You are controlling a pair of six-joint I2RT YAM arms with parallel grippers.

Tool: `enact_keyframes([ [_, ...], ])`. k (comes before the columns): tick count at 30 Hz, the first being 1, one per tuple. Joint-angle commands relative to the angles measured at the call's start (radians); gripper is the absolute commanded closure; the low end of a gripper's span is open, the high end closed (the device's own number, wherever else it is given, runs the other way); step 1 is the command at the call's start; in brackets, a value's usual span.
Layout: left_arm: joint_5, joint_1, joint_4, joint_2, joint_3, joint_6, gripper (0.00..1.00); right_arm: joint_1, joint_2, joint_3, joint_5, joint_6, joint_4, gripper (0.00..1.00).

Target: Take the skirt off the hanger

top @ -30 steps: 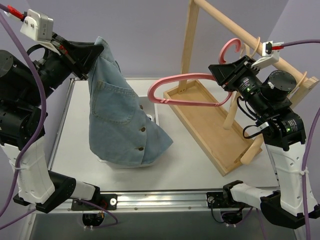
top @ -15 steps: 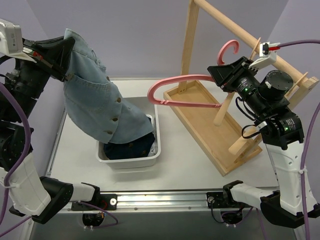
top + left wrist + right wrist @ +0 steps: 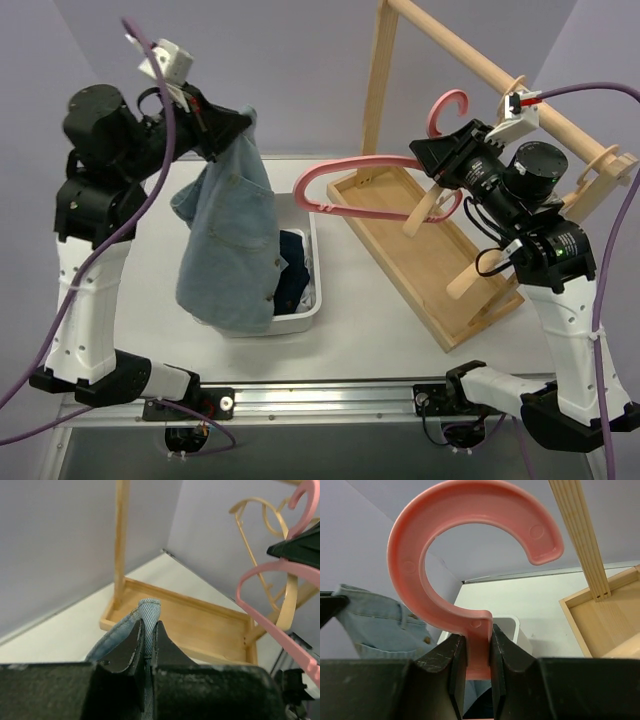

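Top view: taken from above and behind arm bases [image 3: 480,385], tilted down over whole worktop [image 3: 370,330]; scene seen at middle distance.

Left wrist view: taken from just behind left tool [image 3: 148,630], aimed along its fingers [image 3: 129,647]. Skirt [image 3: 149,607] seen very close between them; wooden rack [image 3: 200,625] and pink hanger [image 3: 241,586] seen farther ahead of tool.

Right wrist view: taken from just behind right tool [image 3: 476,640], aimed along its fingers [image 3: 452,662]. Hanger hook seen very close above tool; skirt seen beyond, left of tool.

Skirt, hanger, rack shared by all three views.

Lt blue denim skirt [image 3: 228,240] w/ buttons dangles from my left gripper [image 3: 148,632] over the bin [image 3: 313,292]; pink hanger [image 3: 372,176] bare, tilted, in my right gripper [image 3: 472,652].
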Motion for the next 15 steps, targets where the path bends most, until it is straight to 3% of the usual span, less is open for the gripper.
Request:
enact_keyframes([
  [1, 0.168, 0.013, 0.173, -0.041, -0.127, -0.091, 0.98, -0.008, -0.031, -0.011, 0.017, -0.017, 0.058, 1.00],
  [7, 0.238, 0.090, 0.273, -0.109, -0.400, -0.205, 0.98, -0.009, -0.041, -0.037, 0.008, -0.015, 0.058, 1.00],
  [8, 0.239, 0.097, 0.284, -0.127, -0.502, -0.238, 0.98, -0.008, -0.042, -0.042, 0.006, -0.017, 0.058, 1.00],
  [11, 0.153, 0.110, 0.272, -0.149, -0.693, -0.266, 0.98, -0.008, -0.042, -0.055, 0.002, -0.015, 0.059, 1.00],
  [15, 0.146, 0.110, 0.231, -0.106, -0.871, -0.289, 0.98, -0.008, -0.045, -0.072, -0.003, -0.015, 0.061, 1.00],
])
